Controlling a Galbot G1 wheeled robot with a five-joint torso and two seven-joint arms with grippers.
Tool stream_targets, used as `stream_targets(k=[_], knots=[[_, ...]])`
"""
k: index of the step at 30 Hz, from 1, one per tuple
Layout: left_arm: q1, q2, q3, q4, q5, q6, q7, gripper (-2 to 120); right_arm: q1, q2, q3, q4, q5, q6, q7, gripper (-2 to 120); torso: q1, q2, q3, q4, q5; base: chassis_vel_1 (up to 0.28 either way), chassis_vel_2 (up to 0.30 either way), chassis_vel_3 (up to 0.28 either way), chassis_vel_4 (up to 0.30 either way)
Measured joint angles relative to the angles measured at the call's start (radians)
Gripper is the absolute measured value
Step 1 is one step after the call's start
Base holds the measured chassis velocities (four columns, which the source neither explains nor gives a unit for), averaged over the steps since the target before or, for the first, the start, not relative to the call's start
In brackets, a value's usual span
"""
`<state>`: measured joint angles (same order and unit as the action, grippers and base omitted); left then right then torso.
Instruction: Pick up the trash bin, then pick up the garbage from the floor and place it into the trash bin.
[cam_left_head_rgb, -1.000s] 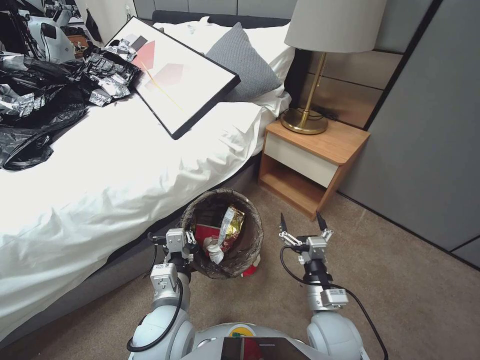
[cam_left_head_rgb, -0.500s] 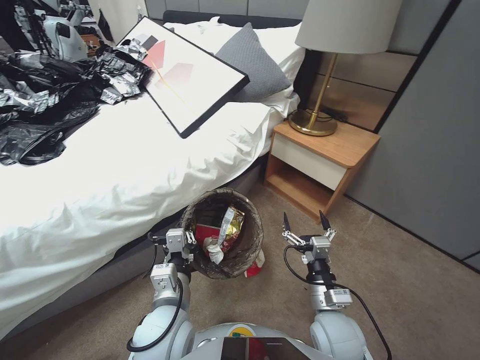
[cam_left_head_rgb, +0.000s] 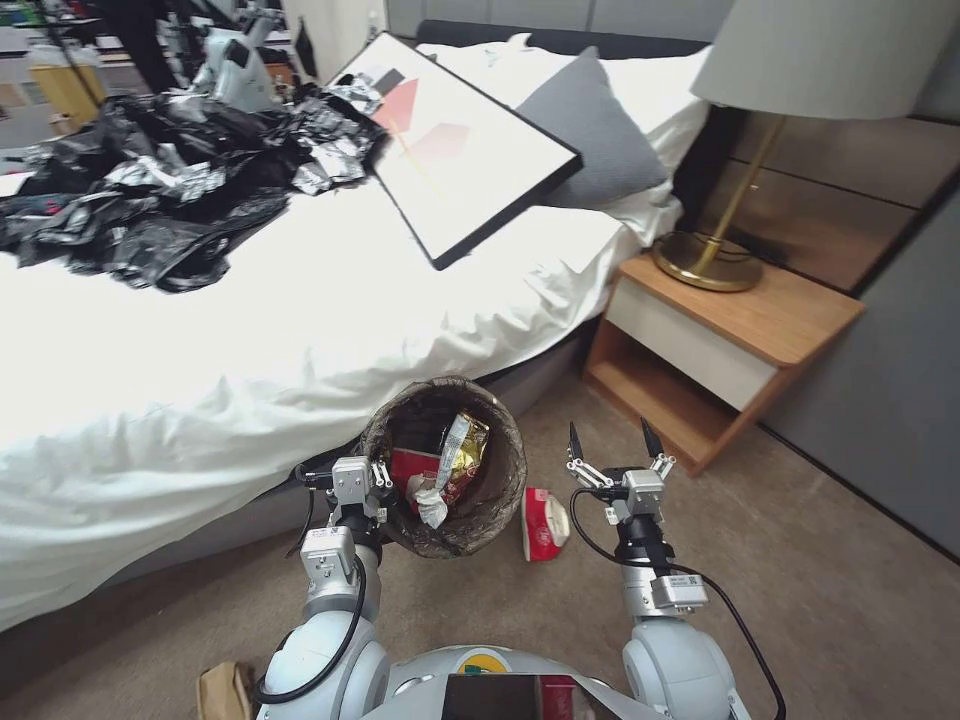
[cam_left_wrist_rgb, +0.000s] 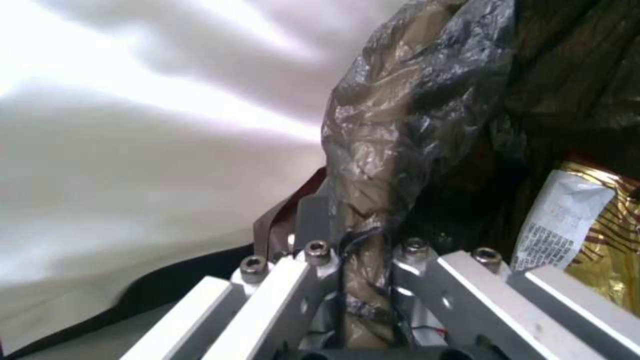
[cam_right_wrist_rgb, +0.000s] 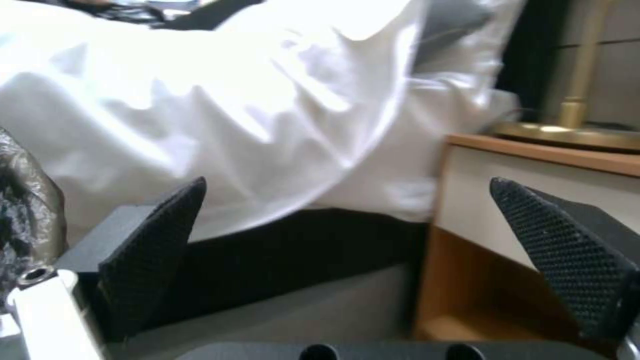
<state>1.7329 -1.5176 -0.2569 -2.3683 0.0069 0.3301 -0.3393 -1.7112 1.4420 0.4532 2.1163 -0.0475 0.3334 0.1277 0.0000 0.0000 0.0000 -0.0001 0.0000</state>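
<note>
left claw (cam_left_head_rgb: 378, 488) clamps the trash bin (cam_left_head_rgb: 500, 470) rim; right claw (cam_left_head_rgb: 611, 447) hangs wide beside a red-white wrapper (cam_left_head_rgb: 543, 524).

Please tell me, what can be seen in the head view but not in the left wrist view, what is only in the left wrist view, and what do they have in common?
Head view alone: the open right tool, a red-white wrapper on the carpet between it and the trash bin, the nightstand, and a framed picture on the bed.

Left wrist view alone: the close detail of the bin's bag-covered rim pinched in the left tool.

Both: the bin, the gold wrapper inside it, and the white bed sheet.
</note>
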Motion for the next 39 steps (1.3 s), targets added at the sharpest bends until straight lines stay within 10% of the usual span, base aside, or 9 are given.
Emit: stream_targets(k=[16, 24, 39], knots=[[0.000, 0.000, 0.002, 0.000, -0.001, 0.000, 0.001, 2, 0.054, -0.049, 0.003, -0.043, 0.101, -0.161, -0.009, 100, 0.000, 0.000, 0.000, -0.0001, 0.0000, 0.041, 0.041, 0.038, 0.041], [0.000, 0.000, 0.001, 0.000, 0.000, 0.000, 0.001, 2, 0.165, -0.101, -0.045, -0.266, 0.181, -0.368, -0.037, 100, 0.000, 0.000, 0.000, 0.0002, 0.0000, 0.000, 0.000, 0.000, 0.000], [0.000, 0.000, 0.000, 0.000, 0.000, 0.000, 0.001, 2, 0.264, -0.108, -0.100, -0.523, 0.208, -0.461, -0.069, 100, 0.000, 0.000, 0.000, 0.0000, 0.0000, 0.000, 0.000, 0.000, 0.000]])
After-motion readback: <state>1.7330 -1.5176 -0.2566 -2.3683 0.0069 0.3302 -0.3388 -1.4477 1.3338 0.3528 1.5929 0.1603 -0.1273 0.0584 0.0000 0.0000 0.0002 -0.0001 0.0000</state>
